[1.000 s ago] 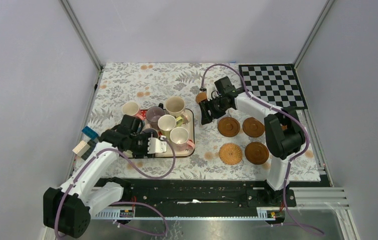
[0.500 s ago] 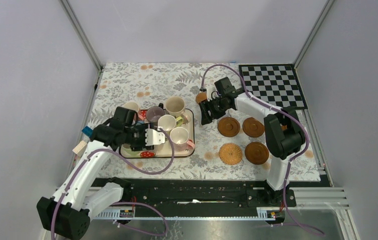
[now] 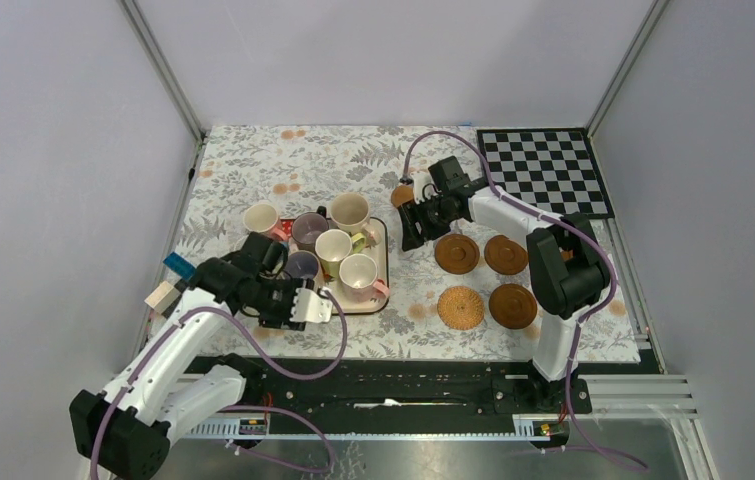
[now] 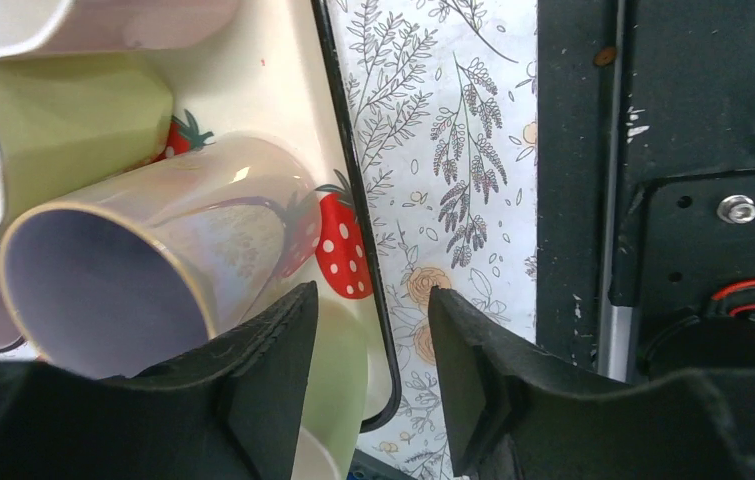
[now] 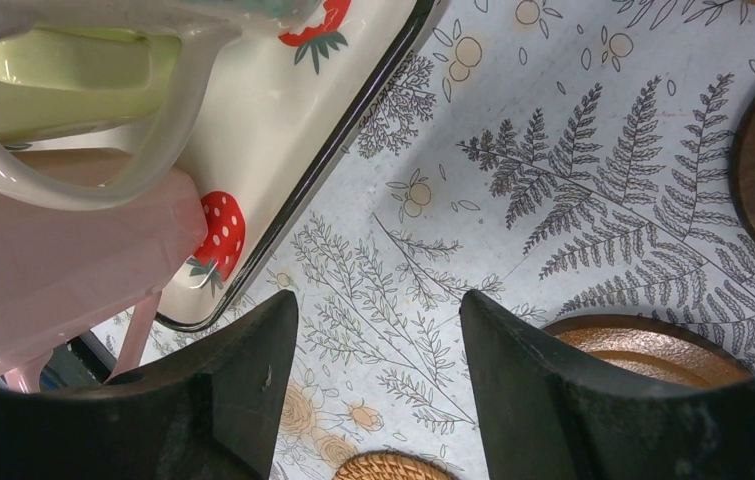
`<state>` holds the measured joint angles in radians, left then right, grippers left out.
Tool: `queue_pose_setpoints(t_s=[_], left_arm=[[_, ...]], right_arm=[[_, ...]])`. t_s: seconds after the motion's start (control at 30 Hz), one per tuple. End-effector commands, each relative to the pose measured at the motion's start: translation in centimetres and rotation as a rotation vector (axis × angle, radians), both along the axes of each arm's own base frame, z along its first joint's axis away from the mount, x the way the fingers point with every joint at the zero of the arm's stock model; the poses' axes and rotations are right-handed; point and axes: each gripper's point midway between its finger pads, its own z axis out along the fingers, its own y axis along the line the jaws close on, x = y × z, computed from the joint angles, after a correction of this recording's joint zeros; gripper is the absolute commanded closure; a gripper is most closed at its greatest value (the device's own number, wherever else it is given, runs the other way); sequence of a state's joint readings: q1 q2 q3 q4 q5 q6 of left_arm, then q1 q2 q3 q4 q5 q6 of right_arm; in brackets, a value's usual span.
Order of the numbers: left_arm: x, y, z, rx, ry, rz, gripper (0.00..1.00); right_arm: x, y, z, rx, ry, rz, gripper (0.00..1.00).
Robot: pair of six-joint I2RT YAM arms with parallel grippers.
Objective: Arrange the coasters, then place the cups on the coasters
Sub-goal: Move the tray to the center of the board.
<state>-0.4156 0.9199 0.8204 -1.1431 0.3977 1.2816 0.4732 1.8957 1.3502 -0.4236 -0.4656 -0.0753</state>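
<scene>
Lilac cup [image 4: 103, 280] partly behind left gripper [image 4: 373, 300], green cup [image 4: 63, 120] cut off

text: none legible | labels: none | numbers: none | signs: none

Pale grey walls [image 3: 53, 150], fern-print tablecloth [image 3: 323, 160]

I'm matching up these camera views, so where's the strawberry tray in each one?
Top external: strawberry tray left of centre.
Left wrist: upper left, black rim running down the middle.
Right wrist: upper left corner.
Shared landmark: fern-print tablecloth, beside the tray in every view.
</scene>
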Motion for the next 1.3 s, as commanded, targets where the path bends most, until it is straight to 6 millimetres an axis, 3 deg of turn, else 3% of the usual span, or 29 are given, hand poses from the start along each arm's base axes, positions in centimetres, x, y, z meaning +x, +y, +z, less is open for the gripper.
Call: queue_pose_setpoints(t_s=[0.0,0.47,0.87,1.27], left_arm=[[1.2,0.0,-1.3,0.025,-0.099,0.003,0.48],[3.1,1.0,-6.7,0.141,-0.191,0.008,0.45],[4.0,1.6,-8.8,0.185,-0.228,0.023,0.44],[5.6,1.7,-9.2,0.206,-0.243,0.100,0.63]], right_arm=[[0.8,1.8,1.1,0.049,-0.015,-0.001,0.33],[0.5,5.2,-0.4,0.083,0.057,-0.017,0.35],[0.1,6.4,-1.9,0.110,0.113,-0.026,0.37],[0.8,7.9,-2.2,0.145,0.137,-0.021,0.60]])
